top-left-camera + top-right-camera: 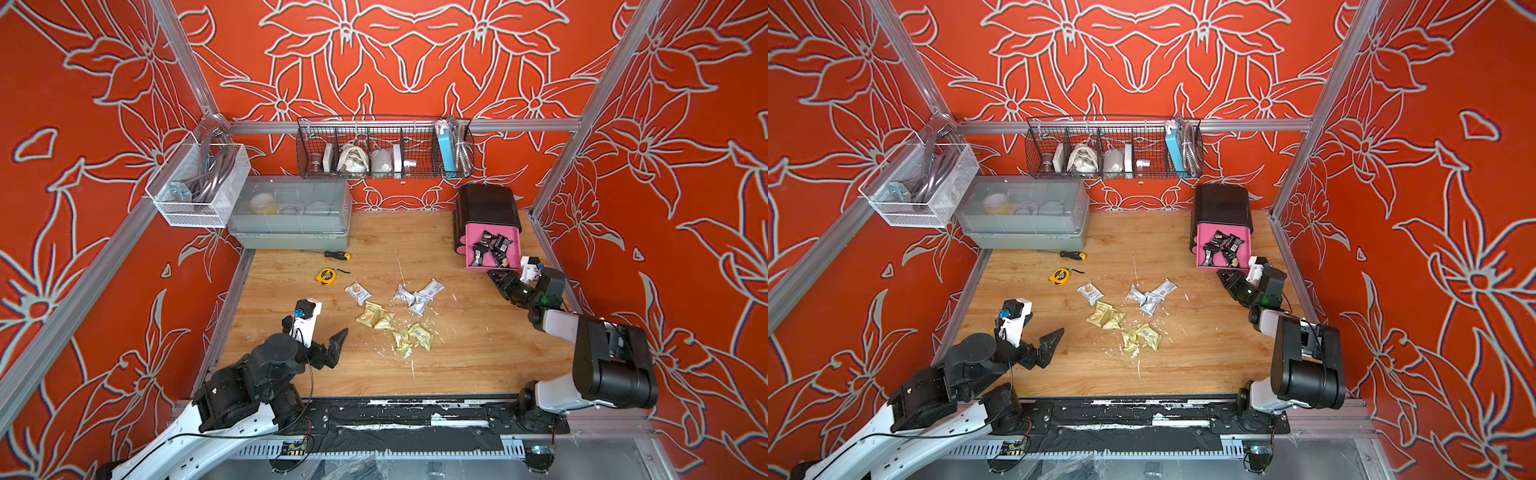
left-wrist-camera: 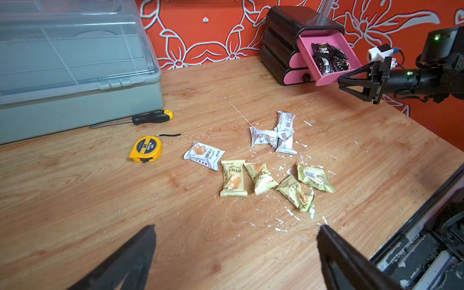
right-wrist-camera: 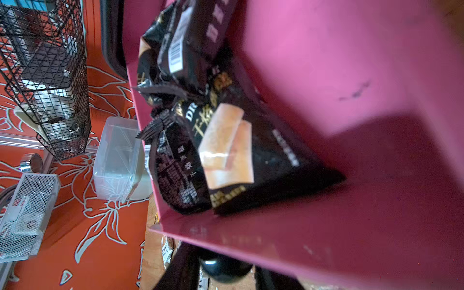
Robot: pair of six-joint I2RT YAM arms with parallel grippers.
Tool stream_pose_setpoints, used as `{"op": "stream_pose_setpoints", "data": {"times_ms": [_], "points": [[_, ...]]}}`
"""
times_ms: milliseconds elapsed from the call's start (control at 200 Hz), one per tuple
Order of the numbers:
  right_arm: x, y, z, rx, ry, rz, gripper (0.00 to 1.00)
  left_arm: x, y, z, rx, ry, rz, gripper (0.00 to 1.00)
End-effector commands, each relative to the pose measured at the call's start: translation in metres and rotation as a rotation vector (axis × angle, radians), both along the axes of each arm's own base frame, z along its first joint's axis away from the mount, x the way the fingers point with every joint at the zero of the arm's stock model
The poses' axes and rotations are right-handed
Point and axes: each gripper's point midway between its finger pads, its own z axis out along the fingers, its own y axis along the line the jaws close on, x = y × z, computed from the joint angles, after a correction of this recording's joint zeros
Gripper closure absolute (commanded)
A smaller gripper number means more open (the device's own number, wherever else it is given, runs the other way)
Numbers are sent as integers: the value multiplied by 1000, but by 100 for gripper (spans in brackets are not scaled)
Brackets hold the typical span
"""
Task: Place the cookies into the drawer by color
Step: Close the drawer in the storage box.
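The drawer (image 1: 486, 203) is a black chest at the back right, with its top pink tray (image 1: 516, 245) pulled out. Several black cookies (image 1: 492, 247) (image 3: 226, 140) lie inside it. My right gripper (image 1: 494, 274) (image 3: 224, 276) sits at the tray's front, its fingers closing on either side of the black knob (image 3: 223, 268). White-silver cookies (image 1: 417, 295) (image 2: 276, 136) and pale yellow-green cookies (image 1: 374, 316) (image 2: 261, 177) lie loose mid-table. My left gripper (image 1: 1040, 328) (image 2: 236, 231) hovers open and empty near the front left, short of the packets.
A grey lidded bin (image 1: 291, 216) stands at the back left, with a screwdriver (image 1: 332, 254) and a yellow tape measure (image 1: 326, 276) in front of it. A wire basket (image 1: 384, 149) and a white mesh basket (image 1: 199, 187) hang on the walls. White flecks litter the wood around the packets.
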Motion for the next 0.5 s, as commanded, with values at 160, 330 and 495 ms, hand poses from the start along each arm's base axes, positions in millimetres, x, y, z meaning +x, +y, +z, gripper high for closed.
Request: {"op": "stream_pose_setpoints", "data": {"times_ms": [160, 330, 495], "points": [[-1, 1, 41, -123, -80, -18, 76, 0, -2, 8, -5, -15, -11, 1], [-1, 0, 62, -162, -97, -39, 77, 1, -3, 7, -2, -11, -12, 1], [10, -2, 77, -181, -104, -52, 77, 1, -3, 7, -4, -12, -10, 1]]}}
